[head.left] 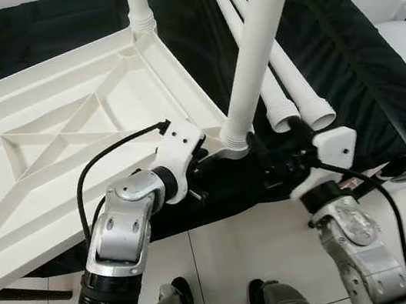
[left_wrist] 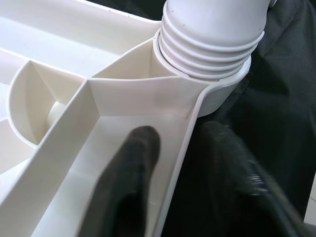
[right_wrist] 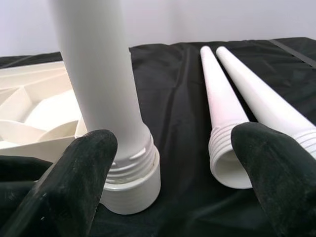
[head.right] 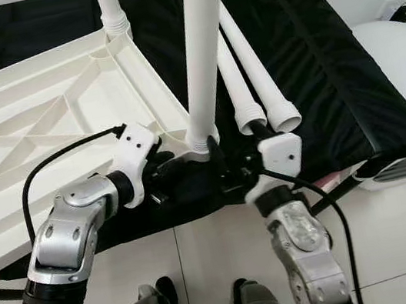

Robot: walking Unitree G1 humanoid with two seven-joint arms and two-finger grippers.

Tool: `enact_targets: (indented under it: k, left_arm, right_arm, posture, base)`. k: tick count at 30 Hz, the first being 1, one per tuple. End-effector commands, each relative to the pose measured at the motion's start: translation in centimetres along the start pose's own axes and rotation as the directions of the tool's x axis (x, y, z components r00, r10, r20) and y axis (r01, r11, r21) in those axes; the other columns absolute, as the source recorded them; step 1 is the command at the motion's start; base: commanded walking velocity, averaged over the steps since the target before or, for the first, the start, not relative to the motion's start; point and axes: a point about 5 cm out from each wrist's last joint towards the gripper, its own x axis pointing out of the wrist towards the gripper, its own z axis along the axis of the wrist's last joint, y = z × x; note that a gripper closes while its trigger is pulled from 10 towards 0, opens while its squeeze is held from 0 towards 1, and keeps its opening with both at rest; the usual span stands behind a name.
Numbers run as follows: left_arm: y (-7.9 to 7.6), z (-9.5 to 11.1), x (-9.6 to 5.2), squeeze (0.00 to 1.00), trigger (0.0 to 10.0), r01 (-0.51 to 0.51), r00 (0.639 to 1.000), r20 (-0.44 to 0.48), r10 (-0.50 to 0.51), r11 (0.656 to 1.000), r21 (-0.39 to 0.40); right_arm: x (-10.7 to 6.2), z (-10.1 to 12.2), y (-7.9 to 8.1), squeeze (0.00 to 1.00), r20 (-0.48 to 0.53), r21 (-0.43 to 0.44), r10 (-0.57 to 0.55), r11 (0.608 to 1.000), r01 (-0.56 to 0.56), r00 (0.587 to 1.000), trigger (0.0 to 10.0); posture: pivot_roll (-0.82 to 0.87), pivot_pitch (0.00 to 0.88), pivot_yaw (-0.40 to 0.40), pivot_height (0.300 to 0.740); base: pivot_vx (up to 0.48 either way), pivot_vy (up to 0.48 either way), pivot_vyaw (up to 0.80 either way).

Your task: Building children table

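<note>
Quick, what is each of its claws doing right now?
Left gripper: straddling the tabletop rim at the corner, grip unclear.
Right gripper: open, holding nothing, beside the upright leg.

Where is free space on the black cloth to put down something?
The black cloth is bare right of the two loose legs, up to its right edge. It is crowded at the near corner socket, where both grippers meet the tabletop.
</note>
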Motion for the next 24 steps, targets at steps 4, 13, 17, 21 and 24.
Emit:
enact_targets:
  k: [4, 13, 17, 21, 24]
  left_arm:
    - [0.9, -0.7, 0.0, 1.0, 10.0, -0.087, 0.996, -0.023, 0.087, 0.996, -0.029]
    - [0.8, 0.1, -0.6, 1.0, 10.0, -0.069, 0.998, 0.007, 0.069, 0.998, -0.007]
    - [0.3, 0.8, -1.6, 0.0, 10.0, -0.025, 0.999, 0.04, 0.025, 1.0, 0.001]
    - [0.1, 1.0, -2.3, 0.0, 10.0, 0.0, 0.998, 0.059, -0.001, 1.0, 0.011]
    - [-0.5, 1.5, -3.5, 0.0, 10.0, 0.04, 0.993, 0.107, -0.044, 0.999, 0.036]
  right_arm:
    - [-0.5, -0.2, -0.1, 0.0, -0.018, 0.005, 0.003, 1.0, -0.003, 1.0, 10.0]
    - [-1.0, -0.5, -0.2, 0.0, -0.048, 0.018, 0.037, 0.999, -0.036, 0.998, 10.0]
    - [-1.1, -0.8, -0.3, 0.0, -0.066, 0.033, 0.085, 0.996, -0.083, 0.994, 10.0]
    - [-1.1, -0.9, -0.4, 0.0, -0.075, 0.049, 0.122, 0.992, -0.119, 0.99, 10.0]
    - [-1.2, -1.0, -0.8, 0.0, -0.087, 0.059, 0.167, 0.985, -0.162, 0.982, 10.0]
  posture:
    - [-0.04, 0.244, -0.013, 0.74]
    - [-0.04, 0.246, -0.017, 0.74]
    - [-0.03, 0.247, -0.018, 0.74]
    - [-0.03, 0.247, -0.019, 0.74]
    - [-0.03, 0.248, -0.022, 0.74]
  base:
    - [0.0, 0.0, 0.0]
    - [0.0, 0.0, 0.0]
    - [0.0, 0.0, 0.0]
    - [0.0, 0.0, 0.0]
    - [0.0, 0.0, 0.0]
